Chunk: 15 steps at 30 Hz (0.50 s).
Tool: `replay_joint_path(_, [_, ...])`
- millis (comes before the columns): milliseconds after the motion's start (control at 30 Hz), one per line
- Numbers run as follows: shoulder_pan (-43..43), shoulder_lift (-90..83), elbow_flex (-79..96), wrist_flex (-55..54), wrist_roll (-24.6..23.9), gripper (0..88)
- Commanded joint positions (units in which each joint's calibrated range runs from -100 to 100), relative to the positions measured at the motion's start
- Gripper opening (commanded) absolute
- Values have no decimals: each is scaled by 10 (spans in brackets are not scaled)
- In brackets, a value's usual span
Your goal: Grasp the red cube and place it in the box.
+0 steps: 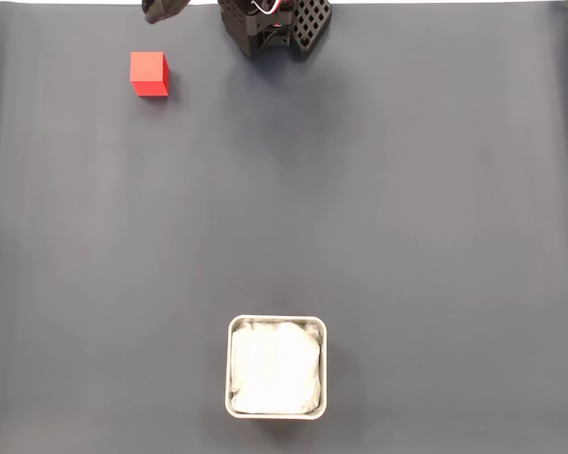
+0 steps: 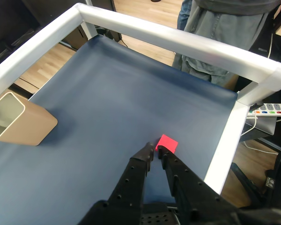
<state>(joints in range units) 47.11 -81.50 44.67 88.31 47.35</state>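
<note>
Black gripper [image 2: 155, 149] fingers fill the foreground of the wrist view, nearly shut with nothing between them. Just beyond the tips, slightly right, sits the red cube [image 2: 166, 142] on the dark mat, one corner toward them; a cube, no long axis. Far across lies the box [image 1: 276, 366].

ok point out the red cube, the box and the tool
red cube [image 1: 150, 70], fixed view, top face
box [image 1: 231, 369], fixed view, left metal rim
tool [image 2: 156, 150], wrist view, midway between the nearly closed fingertips
</note>
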Motion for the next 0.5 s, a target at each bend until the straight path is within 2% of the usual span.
replay_joint_path(0, [15, -3, -2, 13, -1, 0])
replay_joint_path(467, [51, -19, 10, 24, -2, 0])
